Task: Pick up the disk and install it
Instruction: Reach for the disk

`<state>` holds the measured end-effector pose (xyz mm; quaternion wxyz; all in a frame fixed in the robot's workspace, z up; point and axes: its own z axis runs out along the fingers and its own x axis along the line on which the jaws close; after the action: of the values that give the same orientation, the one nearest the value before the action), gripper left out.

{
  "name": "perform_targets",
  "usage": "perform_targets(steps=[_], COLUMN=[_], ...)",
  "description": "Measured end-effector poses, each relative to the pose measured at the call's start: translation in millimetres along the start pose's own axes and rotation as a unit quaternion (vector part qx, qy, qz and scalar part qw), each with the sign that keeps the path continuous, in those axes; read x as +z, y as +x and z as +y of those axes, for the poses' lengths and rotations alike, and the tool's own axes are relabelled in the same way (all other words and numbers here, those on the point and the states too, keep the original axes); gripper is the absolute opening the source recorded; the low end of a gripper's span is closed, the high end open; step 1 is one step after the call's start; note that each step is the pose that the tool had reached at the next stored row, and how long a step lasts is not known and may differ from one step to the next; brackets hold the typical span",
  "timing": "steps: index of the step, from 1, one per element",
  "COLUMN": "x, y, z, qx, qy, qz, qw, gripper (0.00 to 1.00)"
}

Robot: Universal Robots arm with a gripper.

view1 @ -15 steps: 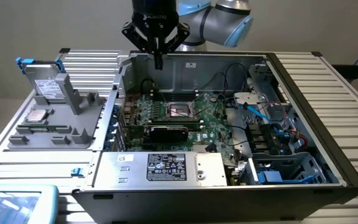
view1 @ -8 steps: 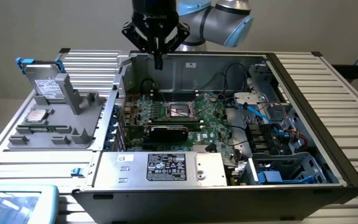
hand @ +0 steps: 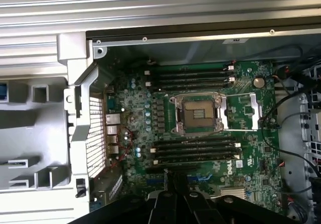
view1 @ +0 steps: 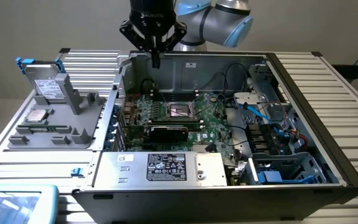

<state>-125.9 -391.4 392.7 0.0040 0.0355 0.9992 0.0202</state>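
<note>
Arm: Universal Robots arm [view1: 219, 21], grey with light-blue joint caps, reaching in from behind the computer case.
Gripper: black gripper [view1: 156, 61] pointing straight down over the inside of the case, above the motherboard, touching nothing.
Fingers: pressed together tip to tip. The wrist view shows the dark fingers [hand: 168, 201] meeting in a narrow point over the board.
Disk: the disk [view1: 47, 84] stands upright on edge in a slot of the fixture, at the exterior view's left, outside the case. Its white label faces the camera and blue rail ends show at its upper corners. It is well apart from the gripper.
Fixture: grey moulded fixture [view1: 73, 135] on the table, just beside the case's side wall.
CPU chip: small square silver chip [view1: 37, 115] lying flat on the fixture, near the foot of the disk.
Computer case: open tower case [view1: 347, 154] lying on its side, interior facing up.
Motherboard: green motherboard [hand: 246, 108] on the case floor.
CPU socket: open metal-framed socket [hand: 198, 114] between two banks of memory modules [hand: 193, 76].
Expansion card: black card [view1: 169, 132] just beside the socket.
Power supply: grey metal box with a black label [view1: 166, 167] along the near wall.
Drive cage: grey metal cage [view1: 294, 163] in the near corner at the exterior view's right.
Table: ribbed aluminium table [view1: 347, 93] under everything.
</note>
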Motion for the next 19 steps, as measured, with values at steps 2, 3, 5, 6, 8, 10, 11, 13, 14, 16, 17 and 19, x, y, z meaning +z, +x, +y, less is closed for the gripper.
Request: perform_targets(steps=[2,3,5,6,8,10,11,13,14,16,17,19], x=[0.2,0.2,0.3,0.4,0.6,0.8,0.9,0.8,0.9,0.9,0.9,1.0], y=[4.3,6.5,11.0,13.4,18.8,25.2,29.0,36.8,40.9,49.6,54.0,63.6], z=[3.5,5.2,8.2,9.4,11.3,12.5,12.9,14.0,14.4,15.3,15.8,16.9], qx=[0.000,0.000,0.000,0.000,0.000,0.000,0.000,0.000,0.000,0.000,0.000,0.000], qy=[0.0040,0.0069,0.0133,0.0167,0.0241,0.0314,0.0344,0.0381,0.0391,0.0406,0.0411,0.0418], qz=[0.0002,0.0002,0.0000,-0.0001,-0.0006,-0.0011,-0.0014,-0.0015,-0.0016,-0.0017,-0.0018,-0.0018], qw=[1.0000,1.0000,0.9999,0.9999,0.9997,0.9995,0.9994,0.9993,0.9992,0.9992,0.9992,0.9991], gripper=[0.11,0.11,0.11,0.11,0.11,0.11,0.11,0.11,0.11,0.11,0.11,0.11])
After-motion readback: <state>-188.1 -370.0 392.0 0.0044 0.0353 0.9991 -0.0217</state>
